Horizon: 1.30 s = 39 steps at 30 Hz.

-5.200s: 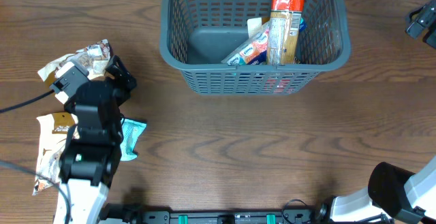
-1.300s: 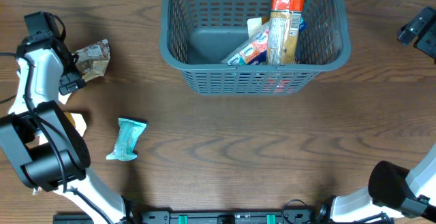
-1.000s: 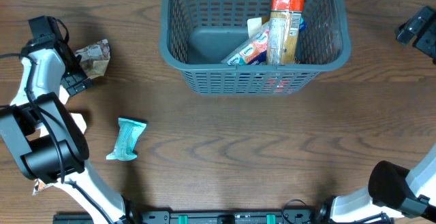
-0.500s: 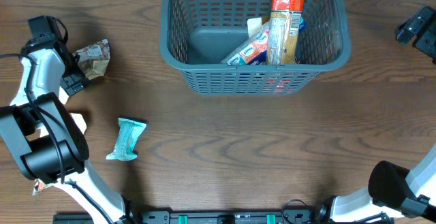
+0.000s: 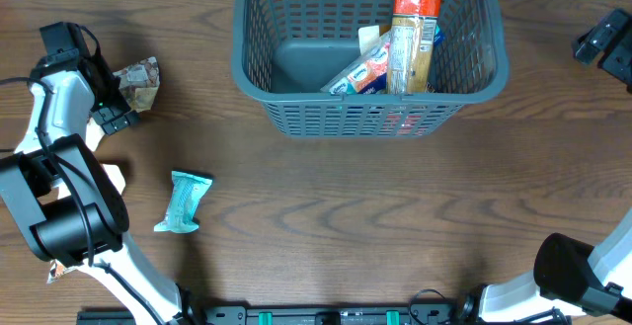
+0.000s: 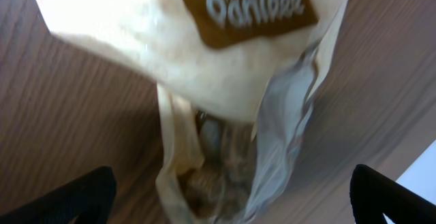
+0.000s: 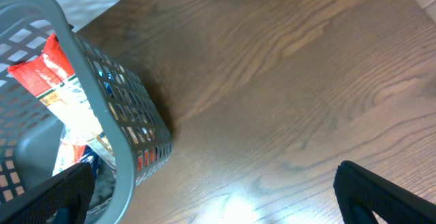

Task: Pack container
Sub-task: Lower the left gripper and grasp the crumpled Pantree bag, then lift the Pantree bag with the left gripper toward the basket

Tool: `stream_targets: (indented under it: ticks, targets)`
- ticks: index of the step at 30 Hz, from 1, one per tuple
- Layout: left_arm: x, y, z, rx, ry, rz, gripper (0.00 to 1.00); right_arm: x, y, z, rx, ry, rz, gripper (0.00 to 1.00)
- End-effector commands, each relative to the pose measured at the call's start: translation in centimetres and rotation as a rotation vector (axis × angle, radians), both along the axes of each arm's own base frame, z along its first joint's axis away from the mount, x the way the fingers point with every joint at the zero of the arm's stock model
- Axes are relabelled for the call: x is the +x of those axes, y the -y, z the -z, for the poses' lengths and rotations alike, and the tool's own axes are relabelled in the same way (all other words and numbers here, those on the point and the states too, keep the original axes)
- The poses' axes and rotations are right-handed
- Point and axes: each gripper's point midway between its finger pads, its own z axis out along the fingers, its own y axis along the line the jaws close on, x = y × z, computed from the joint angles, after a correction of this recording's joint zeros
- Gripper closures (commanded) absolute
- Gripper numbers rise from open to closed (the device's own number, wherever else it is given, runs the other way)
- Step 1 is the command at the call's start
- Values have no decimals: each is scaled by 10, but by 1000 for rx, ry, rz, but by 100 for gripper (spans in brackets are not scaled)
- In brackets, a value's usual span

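Note:
The container, a dark grey lattice basket (image 5: 367, 103), stands at the back centre and also shows at the left of the right wrist view (image 7: 92, 81). It holds a red-and-orange pasta packet (image 5: 416, 31) and a snack packet (image 5: 363, 72). My left gripper (image 5: 116, 94) is open at the far left, its fingers either side of a cream and clear snack bag (image 5: 140, 76). In the left wrist view (image 6: 228, 203) that bag (image 6: 235, 67) with its brown label lies between the wide-apart fingertips. My right gripper (image 5: 604, 42) is open and empty at the back right, over bare wood (image 7: 214, 197).
A teal packet (image 5: 184, 202) lies on the wood at front left. Part of another cream packet (image 5: 112, 178) shows behind my left arm. The table's back edge runs just behind the basket.
My left arm has swung from over the front-left packets to the far left beside the cream bag. In the last half second it nudged slightly right. The right arm barely moved.

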Motion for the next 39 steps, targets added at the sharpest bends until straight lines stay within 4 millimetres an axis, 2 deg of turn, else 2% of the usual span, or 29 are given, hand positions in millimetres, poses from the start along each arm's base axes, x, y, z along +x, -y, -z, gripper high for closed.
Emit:
stream_targets:
  ticks: [1,3,7,14,22,27,34,39]
  targets:
    - [3,1,-6,39,-8,148,1,0,0,2,10,-7,4,1]
    - [-1,-2,-4,51,-25,148,1,0,0,2,11,-6,4,1]
    - [-13,-1,0,-22,-57,2,1,3,-6,2,40,4,-17,1]
    - [-13,0,0,-66,-43,-126,1,3,-9,2,52,9,-26,1]
    - [2,-16,-24,0,7,-150,1,5,-15,1,84,21,-48,1]
    - [2,-29,-39,60,4,-185,1,6,-18,1,95,26,-56,1]
    - [-3,-39,-40,120,-16,-216,1,6,-19,0,96,29,-59,1]
    - [-4,-40,-34,121,-33,-219,1,6,-19,0,97,29,-59,1]
